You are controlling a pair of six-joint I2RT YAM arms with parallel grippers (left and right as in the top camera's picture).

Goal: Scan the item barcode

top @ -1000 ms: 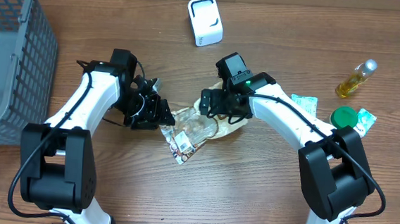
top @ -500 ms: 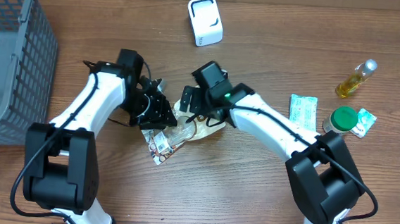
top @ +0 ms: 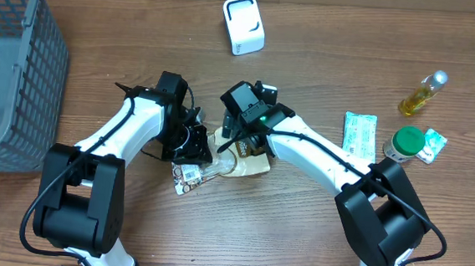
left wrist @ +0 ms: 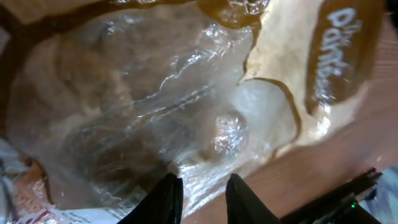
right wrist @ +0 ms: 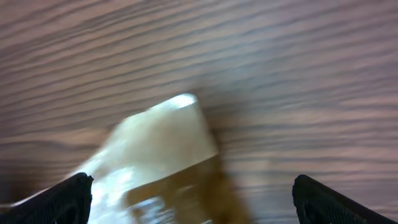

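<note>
Two tools at one clear, tan-printed bag (top: 244,159) lying mid-surface (top: 297,238) between both arms; something pale and rounded dimly visible through its film; left tool (left wrist: 200,190) nearly together at the bag's clear edge, pinching film or not, cannot tell; right tool (right wrist: 193,190) spread wide above the tan corner, gripping nothing; grey mesh basket (top: 45,61) far left; yellow liquid in small bottle (top: 423,94) far right.

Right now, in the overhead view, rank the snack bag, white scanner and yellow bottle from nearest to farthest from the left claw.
1. snack bag: right at the left claw, mid-table.
2. white scanner: beyond the claw, near the table's far edge.
3. yellow bottle: far off on the right side.
</note>
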